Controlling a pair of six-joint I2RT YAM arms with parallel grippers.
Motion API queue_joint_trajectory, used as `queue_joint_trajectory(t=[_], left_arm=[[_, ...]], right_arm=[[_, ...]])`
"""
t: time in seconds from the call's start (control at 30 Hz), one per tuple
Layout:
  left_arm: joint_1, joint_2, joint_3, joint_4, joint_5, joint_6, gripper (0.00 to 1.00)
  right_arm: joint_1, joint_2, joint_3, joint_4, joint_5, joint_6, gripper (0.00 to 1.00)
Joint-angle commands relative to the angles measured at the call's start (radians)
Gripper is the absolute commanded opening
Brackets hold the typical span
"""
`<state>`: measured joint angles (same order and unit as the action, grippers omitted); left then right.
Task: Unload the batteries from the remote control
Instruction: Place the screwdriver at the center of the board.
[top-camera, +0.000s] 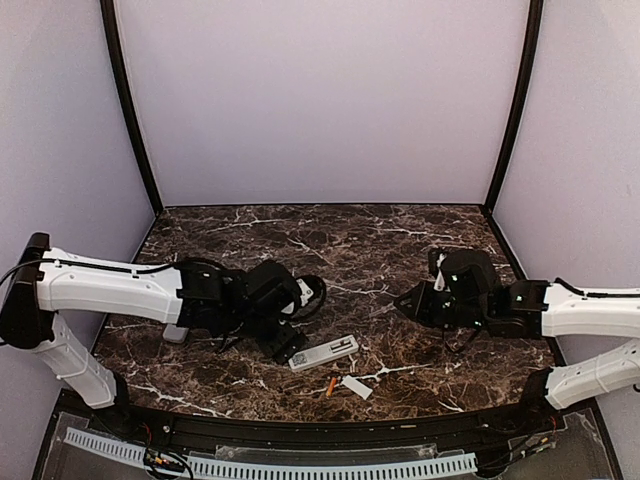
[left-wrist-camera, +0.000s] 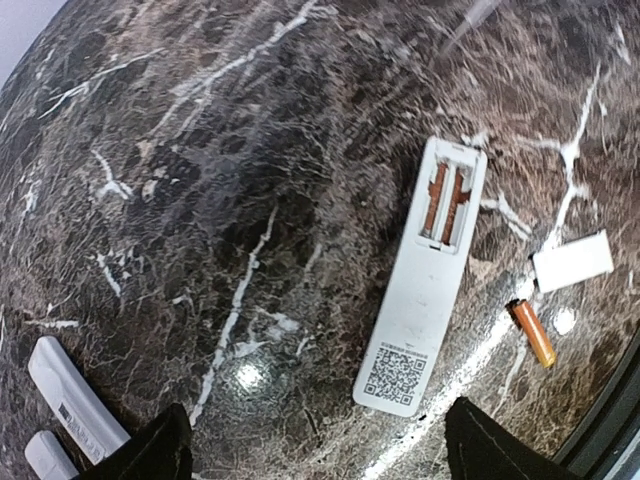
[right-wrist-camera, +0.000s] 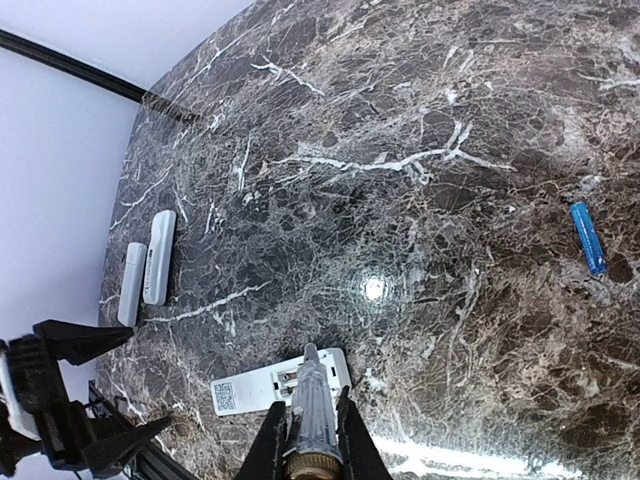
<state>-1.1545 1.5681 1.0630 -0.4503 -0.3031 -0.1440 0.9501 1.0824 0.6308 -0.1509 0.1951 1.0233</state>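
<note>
**Two orange batteries in the remote, one orange and one blue loose**

The white remote (left-wrist-camera: 425, 290) lies back-side up on the marble surface (left-wrist-camera: 200, 200), just ahead of the left claw (left-wrist-camera: 320, 455) and nearer its right finger. Its compartment is uncovered at the end away from that claw. Two thin orange-brown batteries (left-wrist-camera: 445, 200) sit in it side by side.

A third orange battery (left-wrist-camera: 533, 333) lies loose to the right of the remote, with one dark end. It's just beside the small flat white cover (left-wrist-camera: 572, 262).

A blue battery (right-wrist-camera: 588, 238) lies on its own, well off to the right of the right claw (right-wrist-camera: 311, 403).

There is a QR code (left-wrist-camera: 395, 375) on the remote's near end. There's a line of tiny print above it that is too small to read.

The left claw is released, fingers spread wide with nothing between them. The right claw is clenched on a grey pointed rod (right-wrist-camera: 315, 440), and the remote sits just past the rod's tip.

Two more white remotes (left-wrist-camera: 75, 405) lie off to the left claw's left.
</note>
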Motion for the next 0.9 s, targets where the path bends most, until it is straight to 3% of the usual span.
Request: queue_joint_trajectory(t=[0.0,0.27,0.47,0.63,0.87], left_arm=[[0.065,-0.124,0.02,-0.068,0.011,-0.205,0.87],[0.218,-0.288,-0.019,-0.137,0.069,-0.377,0.94],[0.339,-0.274,-0.05,-0.149,0.172,-0.398,0.95],[0.434,-0.222,-0.06,-0.137,0.201,-0.384,0.95],[0.583,-0.167,-0.068,-0.083,0.247,-0.392,0.96]], right_arm=[[-0.051,0.015,-0.032,0.121,-0.091,0.026,0.0],[-0.086,0.176,0.005,0.216,-0.168,0.01,0.0],[-0.117,0.287,0.01,0.329,-0.215,0.021,0.0],[-0.127,0.366,0.041,0.32,-0.238,0.035,0.0],[-0.129,0.407,0.028,0.286,-0.222,0.052,0.23]])
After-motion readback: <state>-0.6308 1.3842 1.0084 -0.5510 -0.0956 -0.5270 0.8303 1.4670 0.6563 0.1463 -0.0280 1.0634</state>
